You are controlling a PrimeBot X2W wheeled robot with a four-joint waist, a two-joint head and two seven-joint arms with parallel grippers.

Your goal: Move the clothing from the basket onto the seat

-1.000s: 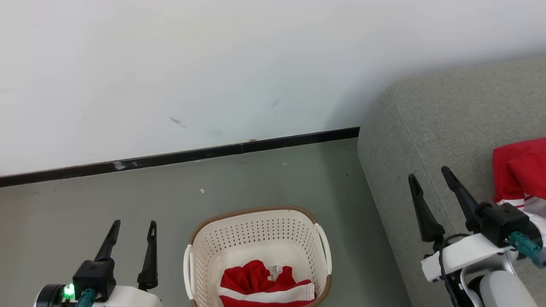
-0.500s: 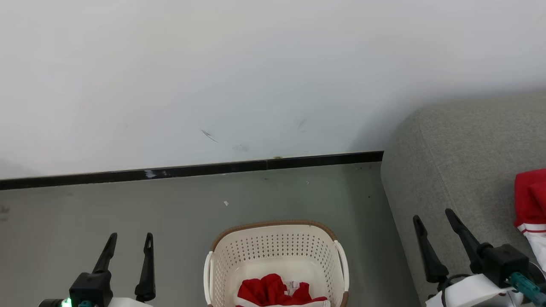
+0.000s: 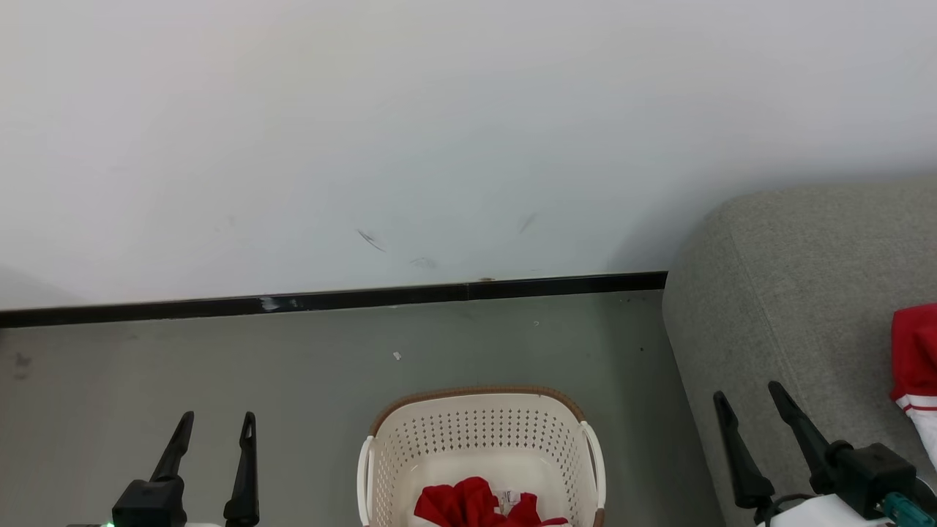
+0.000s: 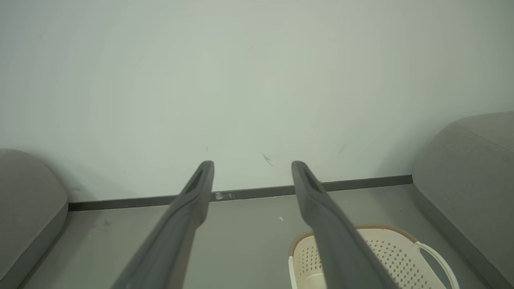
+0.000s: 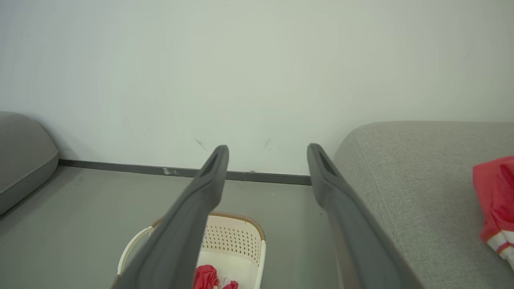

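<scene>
Down at the lower left of the head view, the left hand [image 3: 219, 417]: fingers spread apart, nothing between them, seen against bare grey floor [image 3: 293, 380]. At the lower right, the right hand [image 3: 747, 391]: likewise spread wide and empty, seen against the side of the grey sofa [image 3: 798, 293]. Between the two, on the floor and near the sofa, a cream basket [image 3: 476, 395] with a brown rim and punched sides. Inside it, a crumpled red garment [image 3: 465, 501] next to a paper label [image 3: 510, 500]. On the sofa cushion, at the far right edge, another red piece [image 3: 915, 348] with a red-striped white band, cut off by the frame and well apart from the basket. Behind everything, a white wall [image 3: 439, 110] with a few dark scuffs, and a black skirting strip [image 3: 366, 298] along its foot. At the left edge of the left wrist view, a second grey cushion [image 4: 28, 192].
</scene>
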